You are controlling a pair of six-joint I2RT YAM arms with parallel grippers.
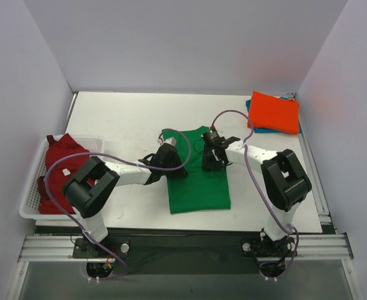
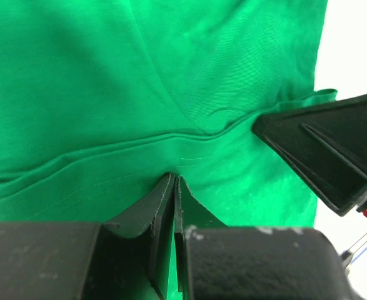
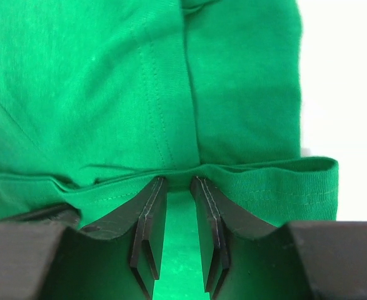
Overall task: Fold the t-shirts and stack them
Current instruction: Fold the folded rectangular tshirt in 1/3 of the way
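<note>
Far left, white basket (image 1: 28,211) holds dark red t-shirt (image 1: 61,167). Mid-tabletop (image 1: 120,119), green t-shirt (image 1: 199,190) lies flat. Left pincer (image 1: 170,164) is clenched on its fold, right pincer (image 1: 211,159) just beside, grasping the hem. Purple cable (image 1: 187,142) arcs over cloth. Back right: orange-red t-shirt (image 1: 274,112) atop blue t-shirt (image 1: 258,129), well apart.

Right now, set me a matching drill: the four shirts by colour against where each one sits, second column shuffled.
1. green shirt
2. orange shirt
3. dark red shirt
4. blue shirt

A. in the white basket, far left
B. under another shirt, far right
C. spread out in the middle
D. on top of the far-right pile

Pairs: 1-C, 2-D, 3-A, 4-B
</note>
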